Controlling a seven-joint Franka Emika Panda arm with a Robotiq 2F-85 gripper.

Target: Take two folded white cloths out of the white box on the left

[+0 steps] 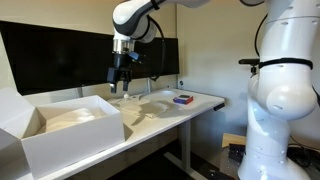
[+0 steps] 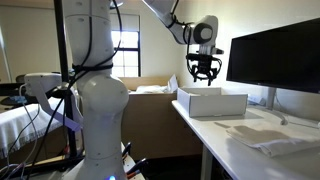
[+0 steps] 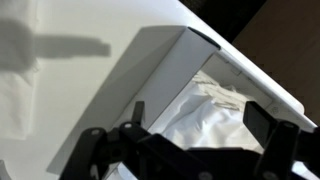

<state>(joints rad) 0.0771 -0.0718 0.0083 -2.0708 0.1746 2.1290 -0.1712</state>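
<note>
So your end effector (image 1: 122, 84) is hanging with its fingers spread wide and nothing between them, just above a corner of the large white cardboard box (image 1: 70, 140). That box sits at one end of the white bench (image 1: 205, 101), and the cream folded cloths (image 1: 72, 117) are lying inside it. A rumpled white cloth (image 2: 268, 138) lies out on the bench, near the box.

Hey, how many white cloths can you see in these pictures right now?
2 told apart. One cloth lies rumpled on the table, outside the white box. The other cloth lies inside the box. More may be stacked under it, unseen.
</note>
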